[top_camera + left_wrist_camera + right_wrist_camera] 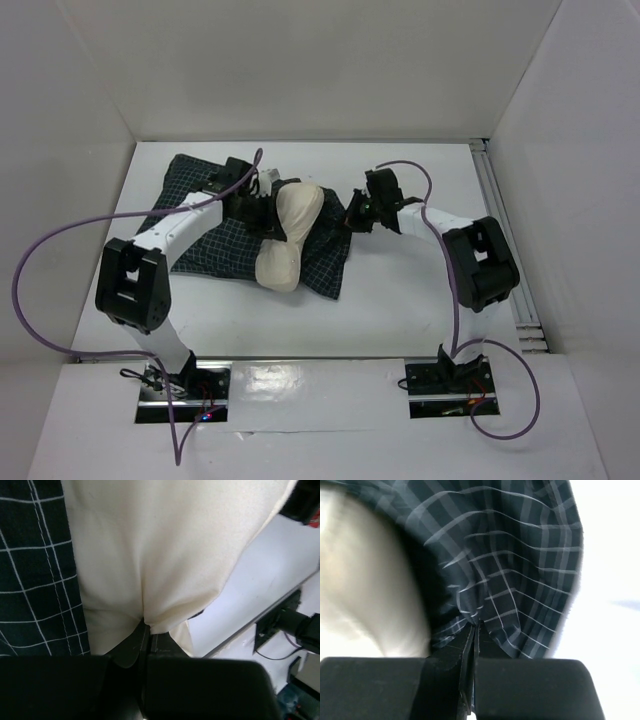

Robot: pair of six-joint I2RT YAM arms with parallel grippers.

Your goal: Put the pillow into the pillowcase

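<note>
pillowcase (325, 268): lying spread out flat, partly under the pillow
pillow (290, 235): sitting on top, bunched mid-way, barely going in
left gripper (147, 630): jaws pinching tight on pillow fabric
right gripper (476, 625): jaws clamping the pillowcase edge
step: I'm guessing it's starting the stuffing
next: probably lifting the edge wider, left shoving the pillow under

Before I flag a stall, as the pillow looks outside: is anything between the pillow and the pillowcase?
Nothing separate shows. The pillow lies on top of the pillowcase, touching its fabric. The left jaws pinch the pillow, the right jaws a pillowcase fold; the opening itself is not clear.
</note>
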